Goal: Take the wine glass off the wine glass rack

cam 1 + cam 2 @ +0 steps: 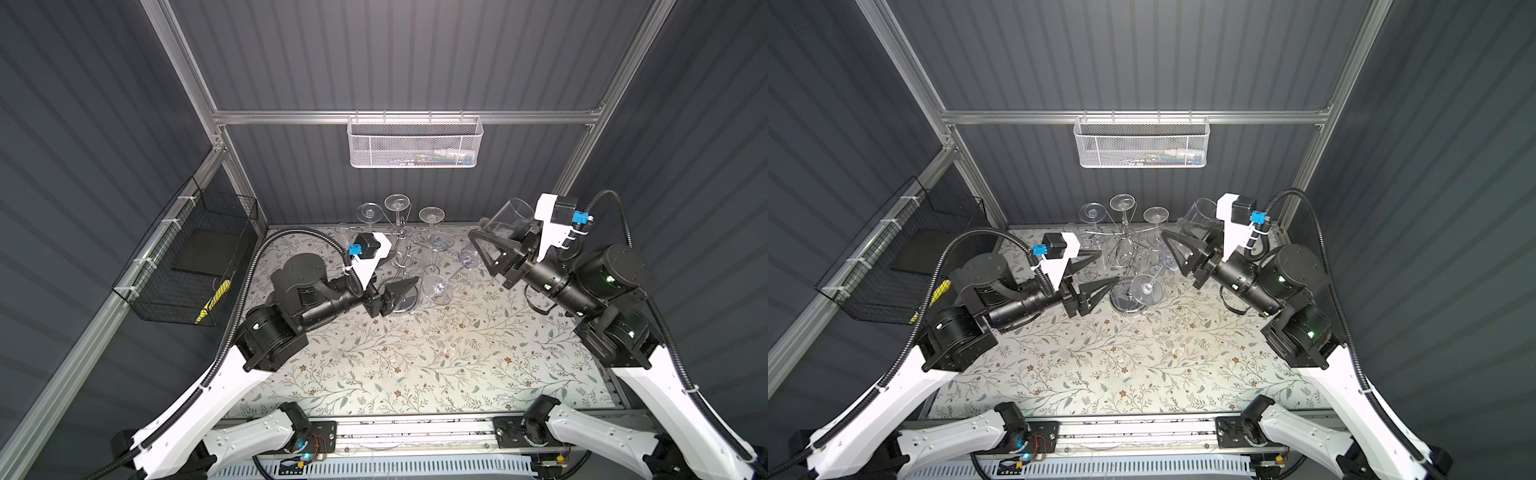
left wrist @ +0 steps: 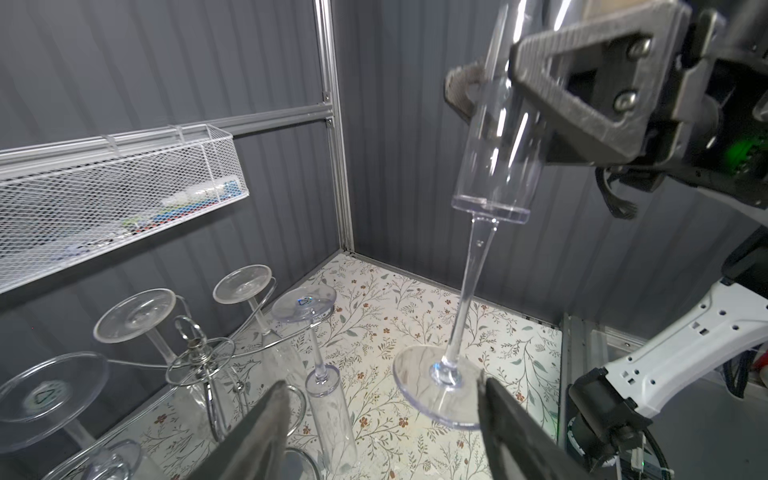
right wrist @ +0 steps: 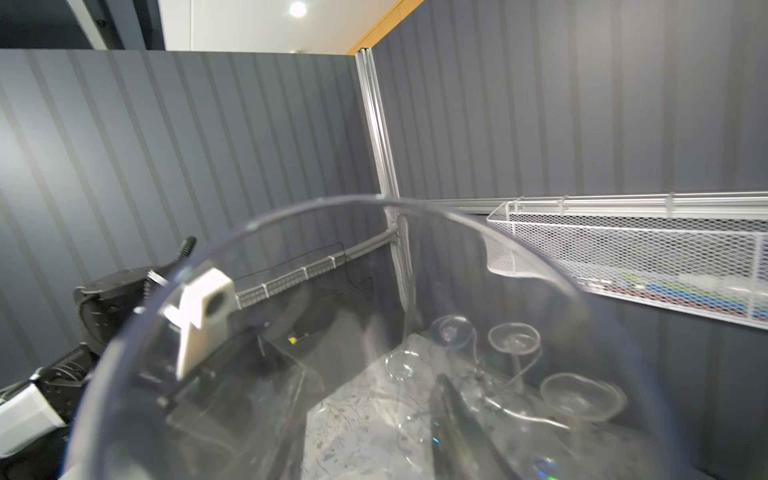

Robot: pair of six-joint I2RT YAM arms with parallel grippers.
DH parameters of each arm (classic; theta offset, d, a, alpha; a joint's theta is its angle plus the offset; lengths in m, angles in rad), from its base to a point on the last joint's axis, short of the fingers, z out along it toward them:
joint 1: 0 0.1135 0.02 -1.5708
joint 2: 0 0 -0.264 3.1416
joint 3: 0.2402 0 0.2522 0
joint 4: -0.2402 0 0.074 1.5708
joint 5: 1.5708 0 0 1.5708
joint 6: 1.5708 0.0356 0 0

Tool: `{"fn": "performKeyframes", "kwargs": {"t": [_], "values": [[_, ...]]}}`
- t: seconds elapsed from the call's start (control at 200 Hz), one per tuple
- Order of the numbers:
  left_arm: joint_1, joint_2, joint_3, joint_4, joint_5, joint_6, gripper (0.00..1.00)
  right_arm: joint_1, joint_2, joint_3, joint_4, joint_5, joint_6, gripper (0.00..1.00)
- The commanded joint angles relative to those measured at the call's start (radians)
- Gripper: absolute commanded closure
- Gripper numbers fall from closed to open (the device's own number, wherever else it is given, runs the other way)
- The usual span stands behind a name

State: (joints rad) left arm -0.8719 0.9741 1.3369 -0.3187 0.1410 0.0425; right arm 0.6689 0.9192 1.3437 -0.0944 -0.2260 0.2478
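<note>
The floral-print table (image 1: 415, 365) fills the floor of the grey-walled cell. A white mesh basket (image 1: 413, 143) hangs on the rear rail; the items inside are too blurred to read. A black wire basket (image 1: 183, 266) is tied to the left wall.

The wine glass rack (image 1: 1125, 307) stands at the rear centre of the table, its mirrored disc base on the floral print. Several hanging glasses (image 2: 135, 309) sit upside down on its arms, feet up.

One wine glass (image 2: 494, 174) is off the rack, in the air to its right. It is tilted, with the bowl high and the foot low towards the centre. The right gripper (image 2: 492, 83) clamps the bowl between its partly closed jaws.

The left gripper (image 1: 1108, 268) has its jaws spread wide and holds nothing. In the left wrist view the glass's foot lies just beside one finger; I cannot tell whether they touch.

A small triangle mark (image 2: 305, 301) shows on a hanging foot; no letters are legible.
</note>
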Motion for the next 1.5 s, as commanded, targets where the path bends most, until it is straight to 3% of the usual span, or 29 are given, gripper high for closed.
{"fn": "performKeyframes", "kwargs": {"t": [0.0, 0.565, 0.92, 1.496], "values": [[-0.006, -0.044, -0.017, -0.008, -0.067, -0.026, 0.26, -0.003, -0.039, -0.024, -0.058, 0.080, -0.067, 0.64], [-0.007, -0.166, -0.126, -0.013, -0.202, -0.104, 0.25, -0.011, -0.194, -0.179, -0.149, 0.312, -0.160, 0.63], [-0.007, -0.201, -0.148, -0.029, -0.249, -0.124, 0.25, -0.029, -0.216, -0.280, -0.113, 0.382, -0.211, 0.63], [-0.007, -0.216, -0.169, -0.015, -0.298, -0.151, 0.25, -0.193, -0.188, -0.465, 0.072, 0.292, -0.243, 0.62]]}}
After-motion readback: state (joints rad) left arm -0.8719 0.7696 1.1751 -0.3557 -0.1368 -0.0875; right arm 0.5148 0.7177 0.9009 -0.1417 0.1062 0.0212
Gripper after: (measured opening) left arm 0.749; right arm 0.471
